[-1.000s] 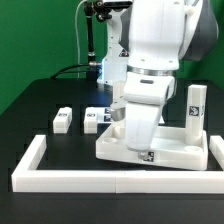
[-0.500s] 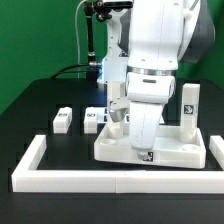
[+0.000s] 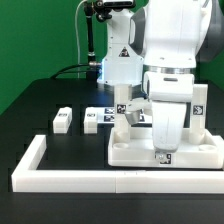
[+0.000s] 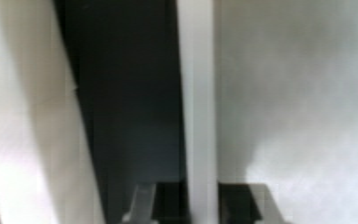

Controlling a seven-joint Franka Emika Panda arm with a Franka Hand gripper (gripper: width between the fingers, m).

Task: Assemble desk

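Observation:
The white desk tabletop [image 3: 135, 152] lies flat inside the border wall, toward the exterior view's right. Two legs stand upright on its back corners, one [image 3: 122, 119] at the left and one [image 3: 197, 106] at the right. Two loose legs [image 3: 63, 120] [image 3: 92, 119] lie on the black table to its left. My gripper [image 3: 164, 146] reaches down onto the tabletop's front edge, mostly hidden by the hand. In the wrist view the gripper [image 4: 197, 206] is shut on the thin white tabletop edge [image 4: 195, 90], with a dark finger [image 4: 245, 204] on either side of it.
A low white U-shaped border wall [image 3: 30, 164] runs along the left, front and right of the work area. The marker board [image 3: 141, 118] lies behind the tabletop, partly hidden by the arm. A camera stand and cables [image 3: 92, 40] rise at the back.
The gripper and the tabletop with its two upright legs have shifted toward the exterior view's right. The two loose legs have stayed put.

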